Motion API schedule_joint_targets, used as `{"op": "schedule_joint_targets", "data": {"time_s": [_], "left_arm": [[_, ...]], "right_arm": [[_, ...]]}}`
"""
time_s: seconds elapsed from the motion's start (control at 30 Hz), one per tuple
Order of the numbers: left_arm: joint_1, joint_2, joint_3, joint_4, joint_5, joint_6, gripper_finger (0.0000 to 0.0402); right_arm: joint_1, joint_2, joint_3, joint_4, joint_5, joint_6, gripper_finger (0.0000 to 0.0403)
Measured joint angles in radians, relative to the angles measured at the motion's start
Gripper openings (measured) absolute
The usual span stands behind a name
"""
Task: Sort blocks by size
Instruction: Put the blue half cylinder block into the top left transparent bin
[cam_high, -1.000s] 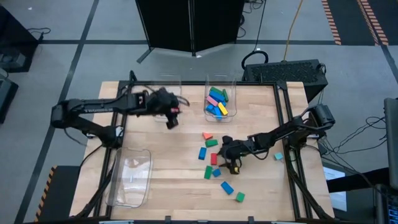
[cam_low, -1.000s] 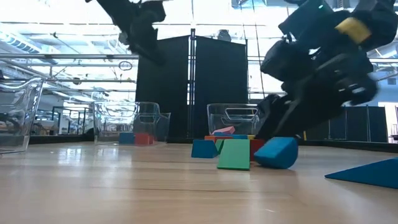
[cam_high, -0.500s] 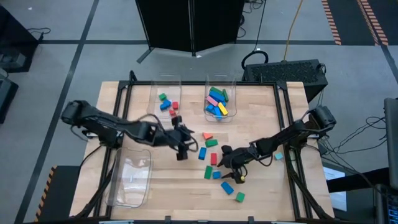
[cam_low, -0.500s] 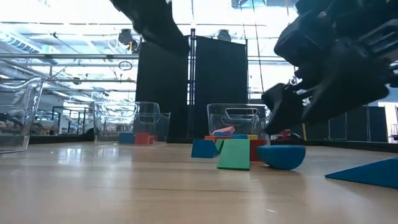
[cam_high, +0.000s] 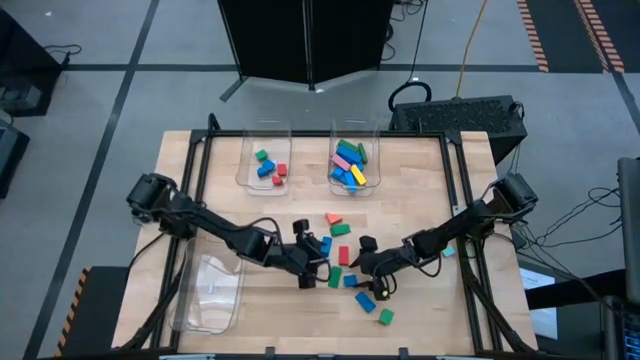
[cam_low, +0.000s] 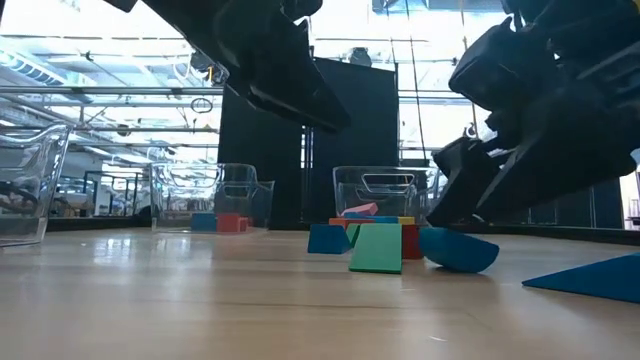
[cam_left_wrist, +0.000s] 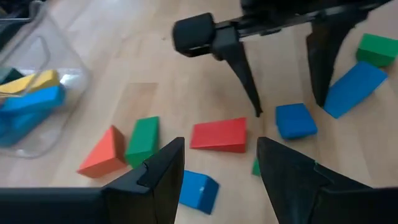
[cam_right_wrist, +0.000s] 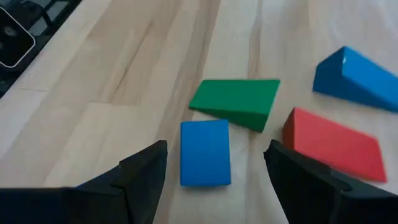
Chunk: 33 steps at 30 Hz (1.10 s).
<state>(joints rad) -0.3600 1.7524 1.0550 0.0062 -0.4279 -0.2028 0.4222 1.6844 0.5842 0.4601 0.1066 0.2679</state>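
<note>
Loose blocks lie mid-table: a red one (cam_high: 345, 255), green ones (cam_high: 335, 275), blue ones (cam_high: 325, 245). My right gripper (cam_right_wrist: 216, 149) is open and low over a short blue block (cam_right_wrist: 205, 152), one finger on each side with gaps showing. The left wrist view shows that block (cam_left_wrist: 295, 120) between those fingers. My left gripper (cam_left_wrist: 217, 168) is open and empty, just left of the pile and facing the right gripper, above another blue block (cam_left_wrist: 199, 190). Both grippers meet at the pile (cam_high: 340, 270).
Two clear bins stand at the far edge: one (cam_high: 265, 165) holds a few short blocks, the other (cam_high: 353, 165) several longer ones. A third bin (cam_high: 210, 290) sits near left. More blocks (cam_high: 365, 300) lie nearer; a cyan one (cam_high: 447, 252) lies right.
My left gripper has swung from over the far-left bin toward the near right, sinking to the pile of loose blocks, still open. My right gripper has shifted a little toward the near edge over the short blue block.
</note>
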Motion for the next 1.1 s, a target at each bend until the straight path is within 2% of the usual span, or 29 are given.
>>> {"op": "schedule_joint_targets", "data": {"time_s": [0.37,0.7,0.83,0.93,1.1], "left_arm": [[-0.051,0.083,0.000,0.059,0.002,-0.054,0.0203],[-0.061,0.146,0.000,0.098,0.030,-0.053,0.0203],[-0.062,0.145,0.000,0.100,0.059,-0.054,0.0203],[-0.062,0.145,0.000,0.100,0.079,-0.054,0.0203],[-0.061,0.145,0.000,0.100,0.084,-0.054,0.0203]], "right_arm": [[0.038,0.002,0.000,-0.025,0.051,0.066,0.0263],[0.039,0.138,0.065,-0.011,0.067,0.085,0.0263],[0.038,0.154,0.088,-0.014,0.066,0.066,0.0260],[0.037,0.150,0.087,-0.025,0.058,0.061,0.0242],[0.036,0.149,0.088,-0.049,0.061,0.060,0.0184]]}}
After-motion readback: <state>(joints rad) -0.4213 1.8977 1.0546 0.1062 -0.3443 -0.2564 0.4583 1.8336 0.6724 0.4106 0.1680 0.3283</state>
